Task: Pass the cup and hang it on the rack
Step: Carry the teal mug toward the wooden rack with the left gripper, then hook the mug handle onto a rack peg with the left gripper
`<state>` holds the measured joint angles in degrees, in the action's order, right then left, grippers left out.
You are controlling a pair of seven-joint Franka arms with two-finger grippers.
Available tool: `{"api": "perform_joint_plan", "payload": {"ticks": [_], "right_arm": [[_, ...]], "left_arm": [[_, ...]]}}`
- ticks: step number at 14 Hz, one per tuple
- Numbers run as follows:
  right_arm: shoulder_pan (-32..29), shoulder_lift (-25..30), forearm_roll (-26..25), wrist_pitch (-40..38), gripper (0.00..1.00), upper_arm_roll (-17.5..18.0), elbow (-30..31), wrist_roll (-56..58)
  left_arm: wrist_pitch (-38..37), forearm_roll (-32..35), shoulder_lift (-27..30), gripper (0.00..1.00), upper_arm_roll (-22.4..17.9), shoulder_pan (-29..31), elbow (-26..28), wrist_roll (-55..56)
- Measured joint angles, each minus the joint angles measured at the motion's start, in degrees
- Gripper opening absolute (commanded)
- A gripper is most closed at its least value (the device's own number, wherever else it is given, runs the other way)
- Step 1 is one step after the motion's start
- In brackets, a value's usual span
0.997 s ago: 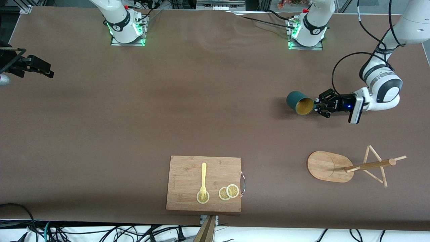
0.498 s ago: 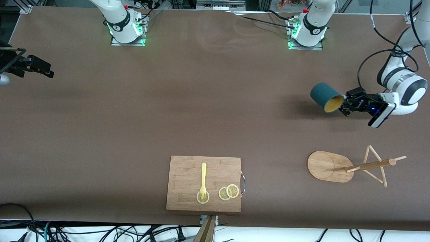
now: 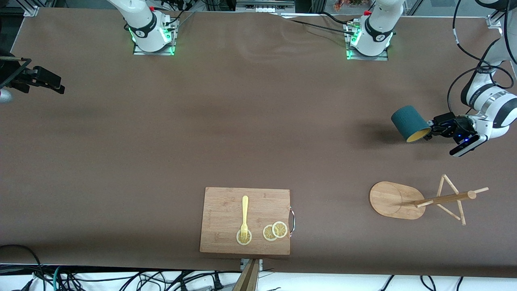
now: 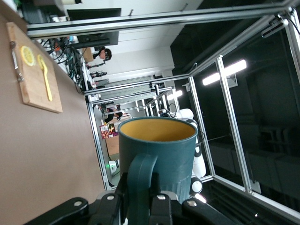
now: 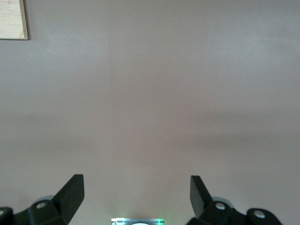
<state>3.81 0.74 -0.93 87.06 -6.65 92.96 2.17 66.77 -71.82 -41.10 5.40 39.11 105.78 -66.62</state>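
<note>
Right gripper [image 3: 48, 83] is waiting at the right arm's end of the desk, hanging over bare brown cloth; the right wrist view is showing its jaws spread wide, nothing between them.

Cutting board [image 3: 245, 220] is lying against the desk edge nearest the front camera, about midway along it, carrying a yellow fork [image 3: 244, 217] and lemon slices [image 3: 274, 230].

Rack [image 3: 420, 200] is sitting toward the corner at the left arm's end, nearest the front camera.

Left gripper [image 3: 433, 130] is pinching the cup [image 3: 409, 123] by its handle, as the left wrist view shows, up in the air over the left arm's end of the desk. The cup's long axis is lying tilted, yellow mouth facing the front-camera edge. Judgement: the rack is lying from the cup toward the front-camera edge; the left arm is nearer.
</note>
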Motion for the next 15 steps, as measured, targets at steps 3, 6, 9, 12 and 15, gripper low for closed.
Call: {"api": "perform_joint_plan", "payload": {"ticks": [3, 6, 9, 12, 15], "right_arm": [[0.0, 0.0, 0.0, 0.0, 1.0, 0.0, 0.0, 0.0], [0.0, 0.0, 0.0, 0.0, 1.0, 0.0, 0.0, 0.0], [0.0, 0.0, 0.0, 0.0, 1.0, 0.0, 0.0, 0.0], [0.0, 0.0, 0.0, 0.0, 1.0, 0.0, 0.0, 0.0], [0.0, 0.0, 0.0, 0.0, 1.0, 0.0, 0.0, 0.0]], "left_arm": [[0.0, -2.3, -2.3, 0.0, 0.0, 0.0, -3.2, 5.2], [0.8, -5.0, -3.5, 0.0, 0.0, -0.1, -4.6, 11.5], [3.0, -5.6, -3.6, 0.0, 0.0, 0.0, -7.4, 19.1], [4.3, -6.7, -3.6, 0.0, 0.0, 0.0, -9.1, 23.5], [7.0, -8.0, -3.6, 0.0, -0.1, 0.0, -9.3, 23.9]]}}
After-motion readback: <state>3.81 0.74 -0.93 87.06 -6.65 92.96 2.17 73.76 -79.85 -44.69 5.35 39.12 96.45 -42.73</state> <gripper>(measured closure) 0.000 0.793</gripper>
